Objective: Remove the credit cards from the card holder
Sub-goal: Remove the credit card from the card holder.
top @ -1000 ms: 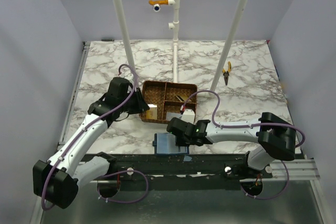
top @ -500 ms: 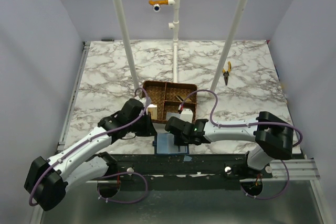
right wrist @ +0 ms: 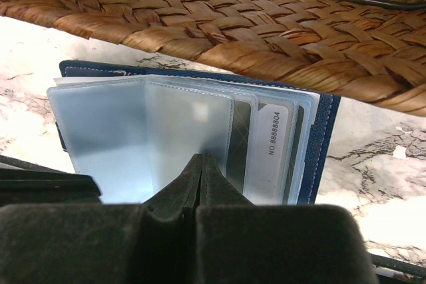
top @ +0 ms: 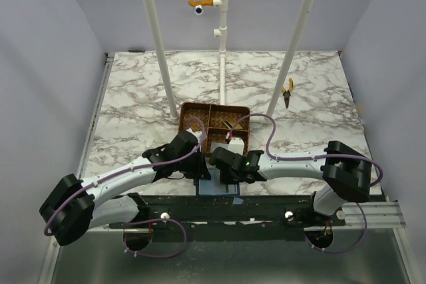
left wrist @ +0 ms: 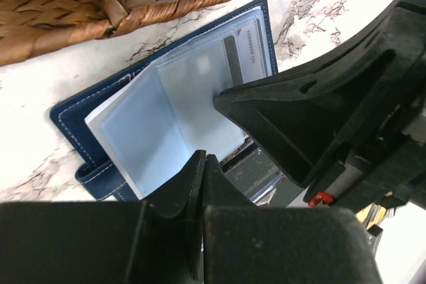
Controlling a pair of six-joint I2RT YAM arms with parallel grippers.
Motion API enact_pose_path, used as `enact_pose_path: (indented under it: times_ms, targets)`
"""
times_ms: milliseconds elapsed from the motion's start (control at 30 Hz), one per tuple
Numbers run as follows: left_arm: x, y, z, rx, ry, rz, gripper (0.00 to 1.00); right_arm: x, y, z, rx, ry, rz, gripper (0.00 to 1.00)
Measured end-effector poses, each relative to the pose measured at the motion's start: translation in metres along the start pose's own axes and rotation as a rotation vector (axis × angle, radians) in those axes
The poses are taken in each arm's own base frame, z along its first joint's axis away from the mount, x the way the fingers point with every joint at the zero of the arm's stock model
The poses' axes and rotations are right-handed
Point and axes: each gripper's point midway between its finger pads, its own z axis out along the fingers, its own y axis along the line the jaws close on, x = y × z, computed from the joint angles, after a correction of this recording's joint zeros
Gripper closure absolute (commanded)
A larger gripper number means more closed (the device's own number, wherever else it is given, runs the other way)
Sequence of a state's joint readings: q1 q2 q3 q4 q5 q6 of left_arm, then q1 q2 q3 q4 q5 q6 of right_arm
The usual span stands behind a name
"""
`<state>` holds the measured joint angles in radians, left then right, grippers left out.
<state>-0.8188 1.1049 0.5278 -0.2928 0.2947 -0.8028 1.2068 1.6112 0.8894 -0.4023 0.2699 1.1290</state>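
The navy card holder (right wrist: 321,139) lies open on the marble by the table's front edge, just in front of the wicker tray. Its clear pockets are fanned out. Credit cards (right wrist: 276,141) sit in the pockets; one shows a printed number and a darker one lies beside it. My right gripper (right wrist: 202,158) is shut, its tips resting on a clear pocket. My left gripper (left wrist: 203,157) is shut with nothing visible between its fingers, at the near edge of the pale pocket leaves (left wrist: 153,124). In the top view the two grippers (top: 202,172) (top: 223,176) meet over the card holder (top: 214,189).
The brown wicker divided tray (top: 200,112) stands right behind the holder, with cards and small items in its compartments. Yellow-handled pliers (top: 287,92) lie at the back right. White posts (top: 160,51) rise behind the tray. The table's front rail runs just below the holder.
My left arm swung from the tray's left side down to the card holder, and its jaws closed. The right gripper stayed on the holder.
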Motion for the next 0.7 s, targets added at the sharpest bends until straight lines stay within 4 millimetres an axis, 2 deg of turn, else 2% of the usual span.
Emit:
enact_pose_path:
  times_ms: [333, 700]
  targets:
    - [0.013, 0.004, 0.021, 0.023, 0.039, -0.018, 1.0, 0.002, 0.004, 0.002, -0.015, 0.01, 0.01, 0.99]
    - [0.028, 0.013, 0.033, -0.001, 0.085, -0.043, 1.0, 0.004, 0.01, 0.004, -0.038, 0.018, 0.022, 1.0]
